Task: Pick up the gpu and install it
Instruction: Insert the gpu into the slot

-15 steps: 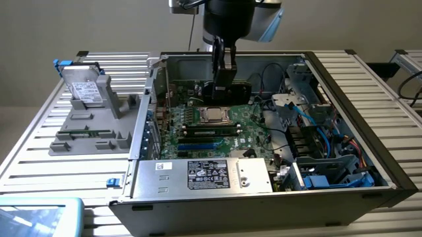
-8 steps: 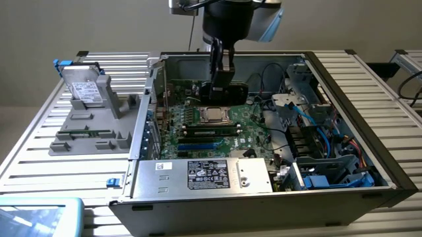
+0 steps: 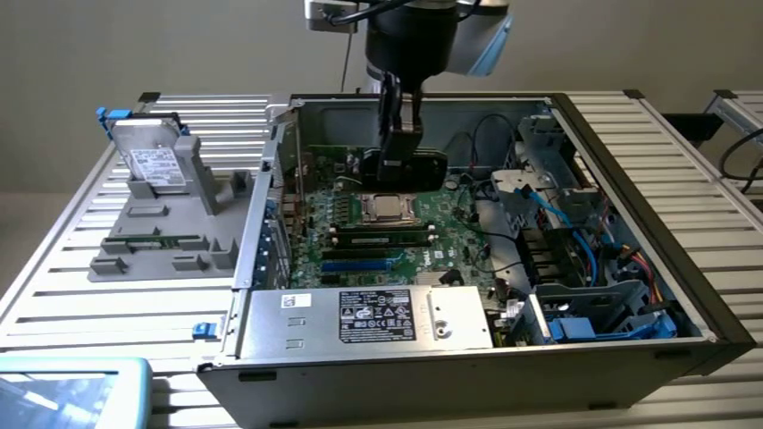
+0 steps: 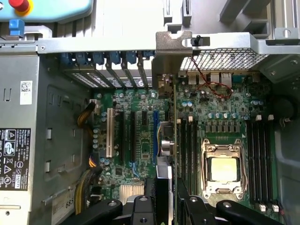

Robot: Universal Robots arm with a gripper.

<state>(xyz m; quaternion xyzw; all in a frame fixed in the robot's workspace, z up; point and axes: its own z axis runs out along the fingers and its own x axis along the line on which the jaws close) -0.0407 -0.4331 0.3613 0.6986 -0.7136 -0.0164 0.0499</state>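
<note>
In the wrist view, the gripper is clamped on the gpu, which hangs edge-on just beside the blue slot (bracket toward the rear wall). We judge that a slight tilt or offset could jam its edge or snag the bracket. In the exterior view, the arm reaches straight down into the case, holding the gpu upright above the board.

Nothing fully legible. Black label on power supply: white print and certification-style symbols, too small to read. White sticker beside it: square code, unreadable lines. Hard drive label likewise unreadable.
</note>
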